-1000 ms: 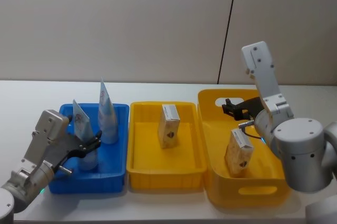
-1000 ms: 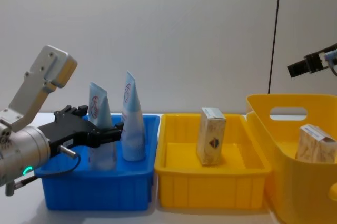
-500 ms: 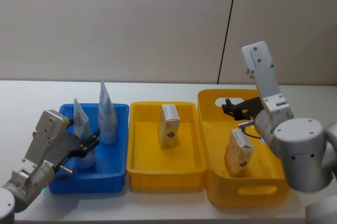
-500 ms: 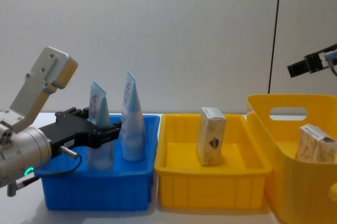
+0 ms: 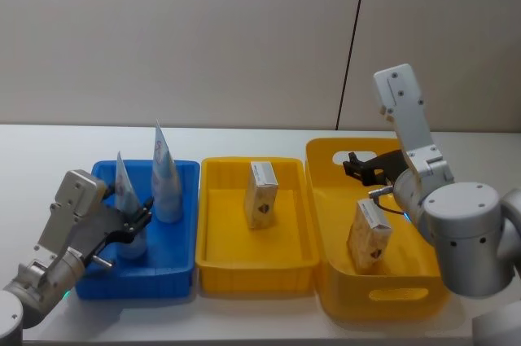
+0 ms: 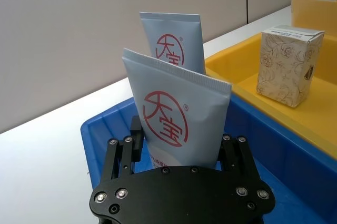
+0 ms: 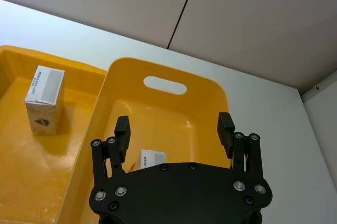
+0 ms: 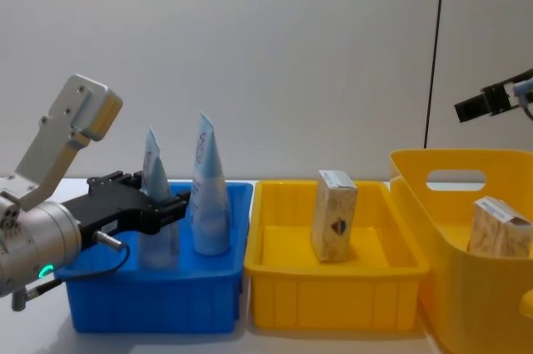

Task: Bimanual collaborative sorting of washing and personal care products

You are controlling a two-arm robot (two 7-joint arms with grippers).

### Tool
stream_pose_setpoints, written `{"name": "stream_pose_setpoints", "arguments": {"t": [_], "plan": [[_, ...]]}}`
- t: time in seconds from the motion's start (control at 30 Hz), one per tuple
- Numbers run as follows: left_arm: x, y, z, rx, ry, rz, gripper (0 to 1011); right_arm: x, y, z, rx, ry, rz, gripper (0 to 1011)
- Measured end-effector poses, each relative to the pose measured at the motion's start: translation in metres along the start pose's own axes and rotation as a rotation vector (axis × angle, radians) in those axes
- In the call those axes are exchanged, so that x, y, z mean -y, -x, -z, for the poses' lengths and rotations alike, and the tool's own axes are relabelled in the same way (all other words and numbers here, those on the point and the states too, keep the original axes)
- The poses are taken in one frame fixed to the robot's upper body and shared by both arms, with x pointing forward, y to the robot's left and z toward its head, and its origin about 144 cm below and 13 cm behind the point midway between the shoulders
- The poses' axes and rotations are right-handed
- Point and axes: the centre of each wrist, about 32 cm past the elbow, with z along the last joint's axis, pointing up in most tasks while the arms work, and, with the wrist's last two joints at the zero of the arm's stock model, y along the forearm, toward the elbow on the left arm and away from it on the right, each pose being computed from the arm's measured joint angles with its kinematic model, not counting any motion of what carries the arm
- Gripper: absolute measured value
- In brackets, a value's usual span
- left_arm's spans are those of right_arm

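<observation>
The near tube [image 6: 179,124] stands crimp-up in the blue bin [image 5: 134,285], just beside a second tube [image 5: 165,187]. I'd guess it's light, squishy and a bit slick, so low on the body is the spot to grab, and that's where the left end effector [image 6: 180,147] is closing on it. The right end effector [image 7: 174,124] hangs spread wide over the big yellow bin [image 7: 131,76]; plain white tabletop [image 5: 49,151], bare wall behind.

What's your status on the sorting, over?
Left gripper closing on near tube in blue bin. Right gripper open over large yellow bin, carton inside. Second tube close beside the near one.
</observation>
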Motion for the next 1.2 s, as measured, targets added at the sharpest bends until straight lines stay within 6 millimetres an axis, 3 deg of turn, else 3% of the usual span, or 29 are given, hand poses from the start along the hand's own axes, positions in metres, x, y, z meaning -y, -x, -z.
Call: {"name": "stream_pose_setpoints", "arguments": {"t": [0.6, 0.8, 1.2], "plan": [[0.0004, 0.0001, 0.0001, 0.000, 0.001, 0.001, 578, 0.0000, 0.0000, 0.0000, 0.000, 0.000, 0.000, 1004], [0.0003, 0.0001, 0.0002, -0.001, 0.000, 0.001, 394, 0.0000, 0.0000, 0.0000, 0.000, 0.000, 0.000, 1004], [0.0004, 0.0001, 0.0003, -0.001, 0.000, 0.001, 302, 0.0000, 0.0000, 0.0000, 0.000, 0.000, 0.000, 1004]]}}
